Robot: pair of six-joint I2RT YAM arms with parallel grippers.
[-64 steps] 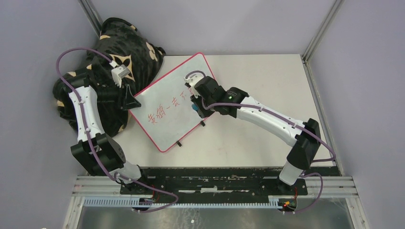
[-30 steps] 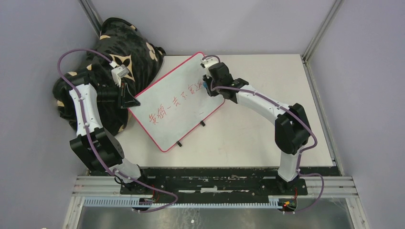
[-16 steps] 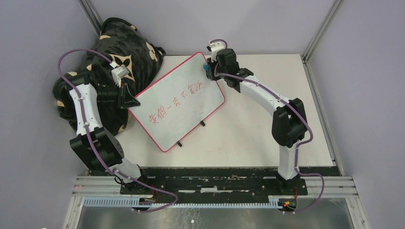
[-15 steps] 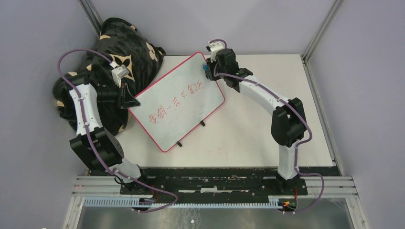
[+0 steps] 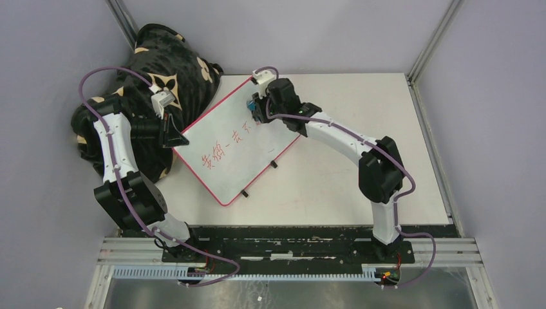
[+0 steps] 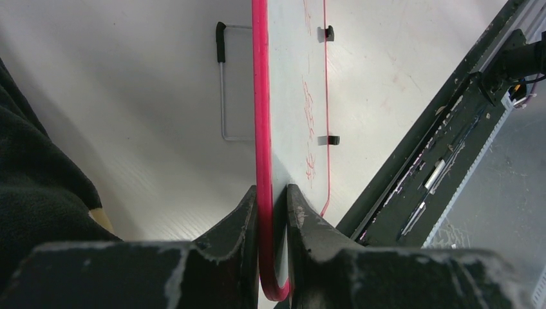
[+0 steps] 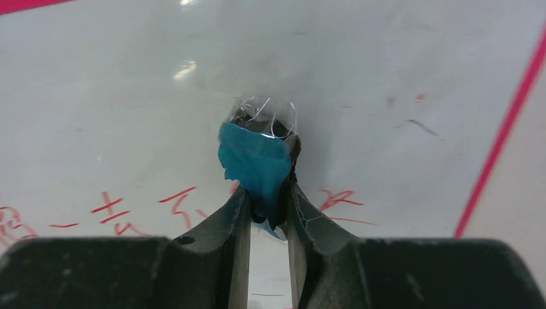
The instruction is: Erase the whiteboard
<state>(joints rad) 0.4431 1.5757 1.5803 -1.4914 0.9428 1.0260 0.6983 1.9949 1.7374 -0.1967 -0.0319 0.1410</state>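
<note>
On the whiteboard (image 5: 232, 175), most red writing (image 5: 222, 152) is left to wipe — right jaws pinch the eraser (image 7: 254, 161) (left jaws clamp the rim (image 6: 261, 96)).

One whiteboard (image 5: 226, 168), one eraser (image 7: 253, 166), one patterned cloth (image 5: 172, 59)

Finding: the whiteboard (image 5: 238, 167) is propped up at a slant over the worktop's (image 5: 399, 103) left half, with the right gripper (image 5: 255, 111) occupying its far end. A black patterned bundle (image 5: 161, 71) is blocking the far-left corner. The worktop's right side is lying open.
</note>
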